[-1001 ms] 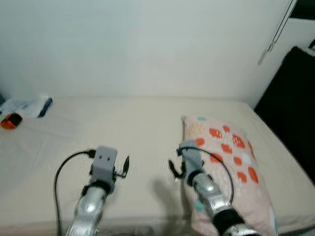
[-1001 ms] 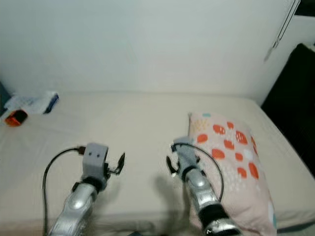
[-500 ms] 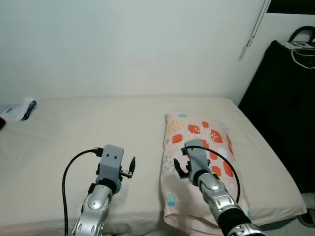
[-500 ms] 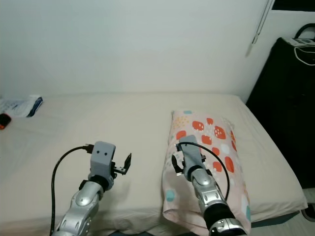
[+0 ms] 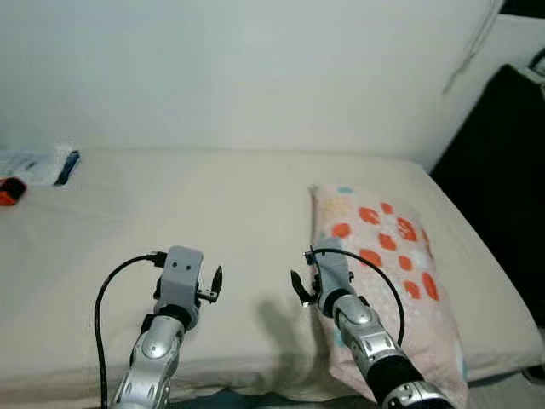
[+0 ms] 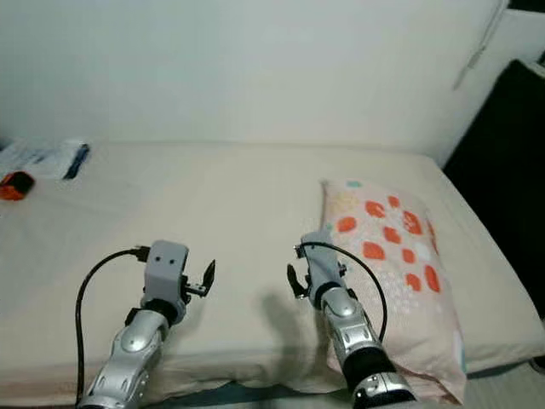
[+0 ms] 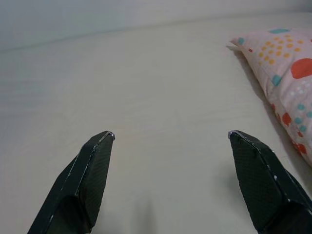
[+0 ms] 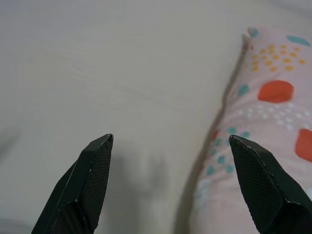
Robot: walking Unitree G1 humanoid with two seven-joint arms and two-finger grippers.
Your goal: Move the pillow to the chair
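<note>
Beige bedding covers the bed [image 5: 213, 204] below a plain white wall, with a small orange thing [image 5: 7, 195] and a white-and-blue packet [image 5: 38, 162] at about ten o'clock in the head views. Left tool [image 5: 209, 285] hovers over bare sheet with its fingers spread and empty, and the right tool [image 5: 300, 288], likewise spread and empty, hangs just beside the near edge of the pillow [image 5: 387, 256]. Judging by this, the task has barely begun: the spotted pillow lies flat at about three o'clock, not yet gripped, lifting and carrying remain, and no chair can be made out.
</note>
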